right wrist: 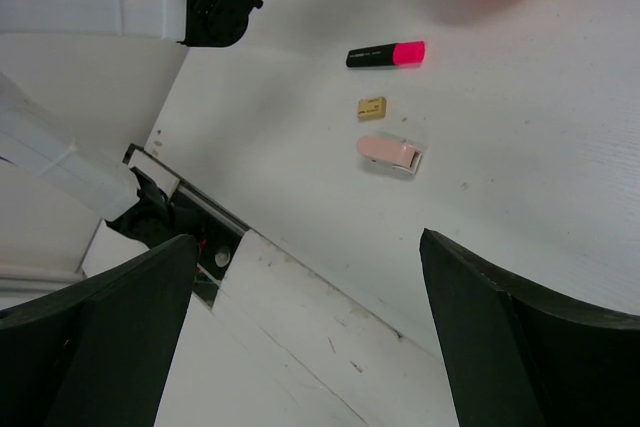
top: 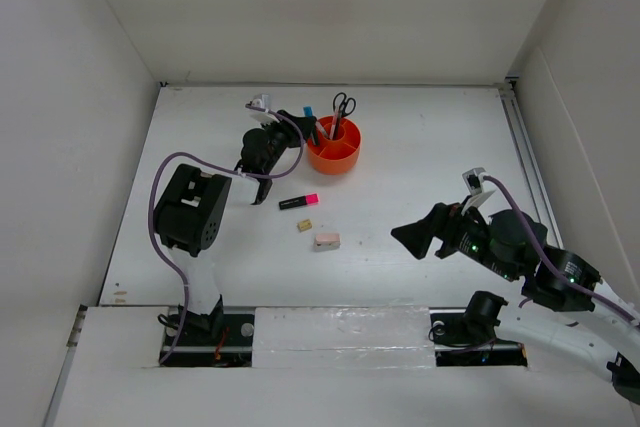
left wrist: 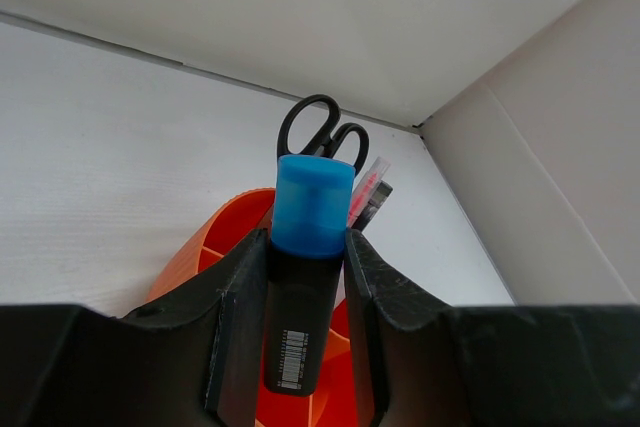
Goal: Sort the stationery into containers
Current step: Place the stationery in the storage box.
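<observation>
My left gripper point(top: 298, 127) point(left wrist: 305, 239) is shut on the blue-capped black highlighter point(left wrist: 298, 317) point(top: 309, 113), held cap-up over the near-left rim of the round orange organiser point(top: 336, 163) point(left wrist: 212, 247). Black-handled scissors point(top: 343, 104) point(left wrist: 322, 132) stand in the organiser, with a pink-red pencil and a dark pen point(left wrist: 368, 195) beside them. On the table lie a pink-capped highlighter point(top: 298, 201) point(right wrist: 385, 54), a small tan eraser point(top: 305, 226) point(right wrist: 371, 107) and a pinkish stapler point(top: 326, 241) point(right wrist: 390, 152). My right gripper point(top: 410, 237) point(right wrist: 305, 247) hangs open to the right of the eraser and stapler, holding nothing.
White walls close in the table at the back and both sides. The left arm's base and its purple cable point(top: 165, 177) stand at the near left. A taped white strip point(right wrist: 300, 327) runs along the table's near edge.
</observation>
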Controlling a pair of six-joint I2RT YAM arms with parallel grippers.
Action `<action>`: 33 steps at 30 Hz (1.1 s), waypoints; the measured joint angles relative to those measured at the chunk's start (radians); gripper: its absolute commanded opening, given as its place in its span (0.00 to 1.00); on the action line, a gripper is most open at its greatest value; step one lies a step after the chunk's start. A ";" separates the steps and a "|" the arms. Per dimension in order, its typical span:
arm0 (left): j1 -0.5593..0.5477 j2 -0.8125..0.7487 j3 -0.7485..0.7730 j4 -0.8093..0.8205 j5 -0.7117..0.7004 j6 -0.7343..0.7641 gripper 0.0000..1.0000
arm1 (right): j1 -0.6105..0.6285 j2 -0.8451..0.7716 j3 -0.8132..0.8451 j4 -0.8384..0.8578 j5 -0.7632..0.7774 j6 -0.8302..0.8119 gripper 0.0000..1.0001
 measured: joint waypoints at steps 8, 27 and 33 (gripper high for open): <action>0.000 0.000 0.000 0.000 0.000 0.000 0.00 | 0.000 0.000 0.000 0.000 0.000 0.000 0.98; 0.000 0.015 0.000 0.023 0.000 -0.008 0.00 | 0.000 0.000 0.000 0.000 -0.001 0.000 0.98; 0.000 0.026 -0.011 0.033 -0.006 -0.011 0.00 | 0.000 0.000 0.000 0.000 -0.001 0.000 0.98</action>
